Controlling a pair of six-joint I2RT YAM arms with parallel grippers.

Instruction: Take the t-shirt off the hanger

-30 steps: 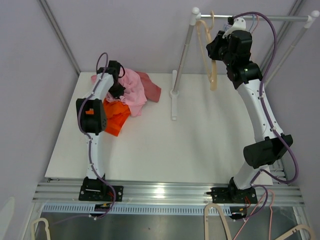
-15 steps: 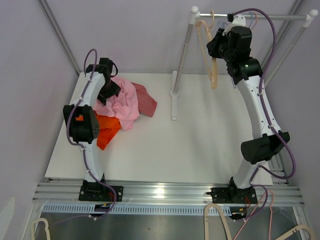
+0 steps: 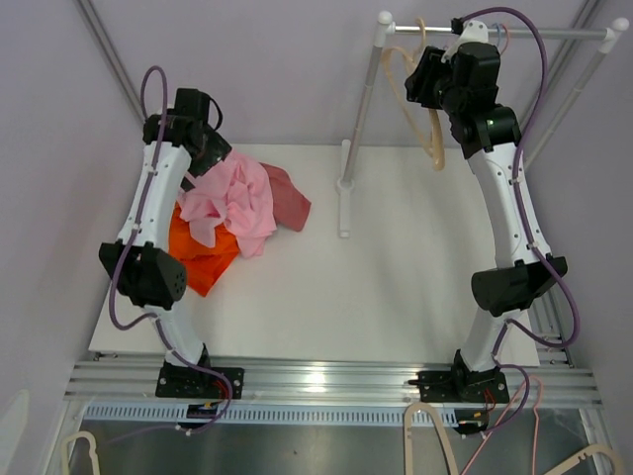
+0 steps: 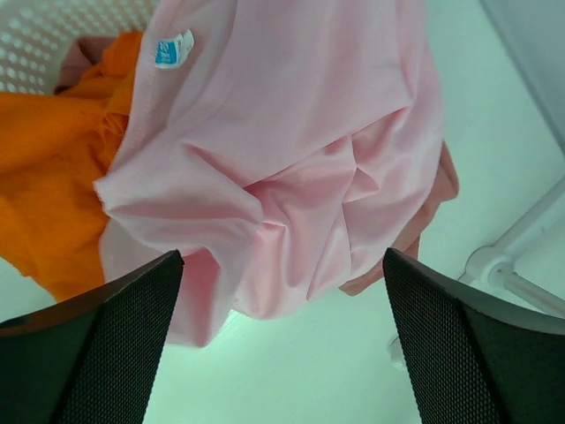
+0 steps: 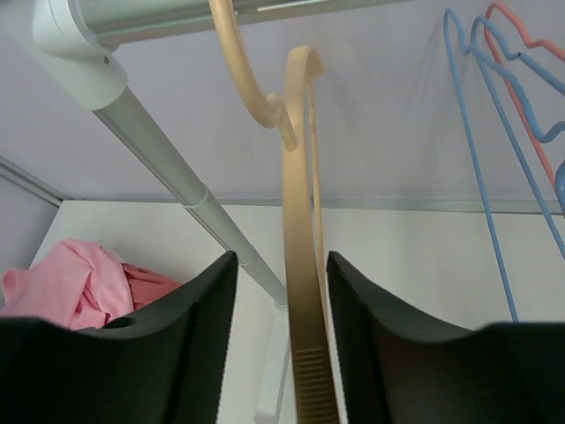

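The pink t-shirt point(image 3: 232, 203) lies crumpled on a heap of clothes at the table's far left, off the hanger; its blue label shows in the left wrist view point(image 4: 291, 150). My left gripper point(image 3: 198, 129) point(image 4: 281, 265) hangs above it, open wide and holding nothing. The bare beige hanger point(image 3: 432, 139) point(image 5: 300, 265) hooks over the rail and hangs tilted. My right gripper point(image 3: 425, 84) point(image 5: 281, 256) is up at the rail with its jaws on either side of the hanger's arm, open, with a gap on both sides.
An orange garment point(image 3: 198, 252) and a darker pink one point(image 3: 289, 198) lie under and beside the t-shirt. A white perforated basket point(image 4: 53, 35) is behind them. The rack's rail point(image 3: 514, 35), slanted post point(image 3: 361, 114) and foot point(image 3: 344, 203) stand at the back. Blue and red wire hangers point(image 5: 494, 150) hang to the right.
My left gripper opened, let go of the pink t-shirt and rose toward the far left; the shirt settled on the pile. My right gripper opened off the hanger, which swung.
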